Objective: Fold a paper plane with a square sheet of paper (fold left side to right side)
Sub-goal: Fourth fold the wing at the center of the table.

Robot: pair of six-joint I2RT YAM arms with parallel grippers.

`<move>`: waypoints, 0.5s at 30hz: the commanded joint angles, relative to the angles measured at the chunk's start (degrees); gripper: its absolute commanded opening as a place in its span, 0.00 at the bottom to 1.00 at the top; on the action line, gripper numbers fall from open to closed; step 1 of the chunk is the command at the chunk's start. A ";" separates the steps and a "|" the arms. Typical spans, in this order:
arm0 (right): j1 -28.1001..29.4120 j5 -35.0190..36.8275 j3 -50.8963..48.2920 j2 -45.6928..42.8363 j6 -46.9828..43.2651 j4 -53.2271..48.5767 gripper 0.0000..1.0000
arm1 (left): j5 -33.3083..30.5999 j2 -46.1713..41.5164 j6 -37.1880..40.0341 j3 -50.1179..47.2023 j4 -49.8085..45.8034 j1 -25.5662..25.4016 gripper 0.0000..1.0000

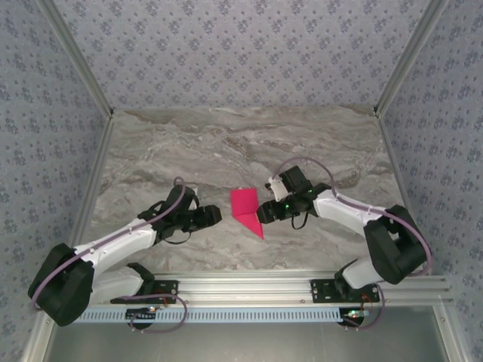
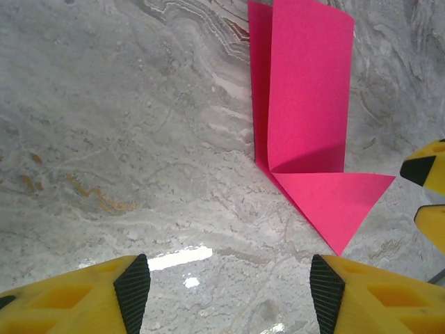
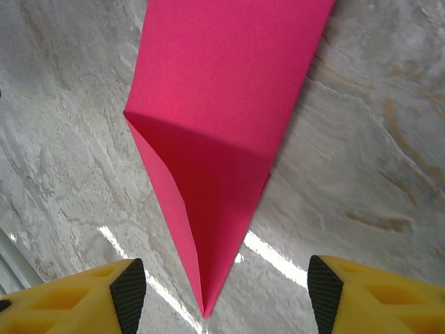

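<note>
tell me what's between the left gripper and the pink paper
Only bare marble table: in the top external view a clear strip separates the left gripper from the folded pink paper, and the left wrist view shows the same.

The paper plane (image 3: 215,139) runs off the right wrist view's top edge.

One sheet of pink paper (image 1: 245,207), folded to a point, lies on one marble desk (image 1: 226,143). There are two robot arms, the left arm (image 1: 121,245) and the right arm (image 1: 355,215). There are two claws, the left claw (image 1: 215,217) and the right claw (image 1: 264,211), each with two yellow fingers.
</note>
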 commanded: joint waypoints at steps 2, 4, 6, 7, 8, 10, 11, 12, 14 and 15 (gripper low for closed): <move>-0.21 -4.83 2.92 3.61 -1.28 3.36 0.66 | -0.31 -0.57 -1.46 -0.40 3.09 0.17 0.65; -0.08 -5.12 3.81 5.69 -1.10 4.13 0.66 | -0.17 -0.06 -1.33 -0.29 3.29 0.17 0.65; 0.00 -5.45 4.74 7.46 -0.99 4.52 0.65 | -0.03 0.33 -1.29 -0.28 3.55 0.12 0.65; 0.07 -5.64 5.26 8.47 -0.98 4.49 0.64 | 0.05 0.45 -1.29 -0.20 3.68 0.18 0.66; 0.16 -5.73 5.68 9.26 -1.05 4.58 0.63 | 0.10 0.59 -1.36 -0.19 3.80 0.19 0.66; 0.36 -6.39 6.29 10.48 -1.19 4.69 0.56 | 0.30 0.82 -1.37 -0.04 4.07 0.14 0.66; 0.40 -6.73 6.39 10.76 -1.18 4.73 0.53 | 0.53 1.05 -1.37 0.03 4.29 0.12 0.66; 0.40 -6.87 6.45 10.94 -1.16 4.67 0.47 | 0.81 1.46 -1.46 0.11 4.67 0.17 0.66; 0.32 -6.79 6.25 10.68 -1.48 4.46 0.36 | 1.68 2.52 -1.72 0.25 6.03 0.19 0.66; 0.28 -6.49 6.10 10.48 -1.59 4.28 0.29 | 2.26 3.20 -2.07 0.33 6.99 0.16 0.66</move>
